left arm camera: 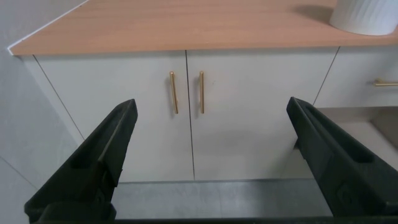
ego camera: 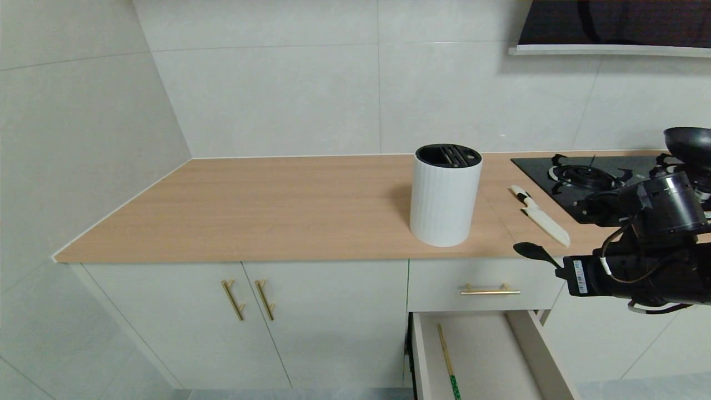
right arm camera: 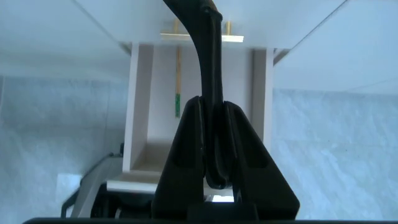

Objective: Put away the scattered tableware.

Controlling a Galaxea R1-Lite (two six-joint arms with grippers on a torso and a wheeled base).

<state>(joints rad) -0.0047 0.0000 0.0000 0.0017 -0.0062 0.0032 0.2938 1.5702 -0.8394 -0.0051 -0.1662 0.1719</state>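
The right claw (right arm camera: 213,112) is clenched tight on the long handle of a black spoon (right arm camera: 208,50), in the air in front of the surface (ego camera: 278,205) and above the open drawer (ego camera: 522,344). A pair of chopsticks (ego camera: 447,361) lies in that drawer. A white knife (ego camera: 541,216) lies flat on the surface between the tall white holder (ego camera: 446,194) and the black stove (ego camera: 589,178). The left claw (left arm camera: 211,168) is spread wide and holds nothing, down low facing the two cupboard doors (left arm camera: 186,112).

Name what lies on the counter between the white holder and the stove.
A knife, lying flat, seen in the head view.
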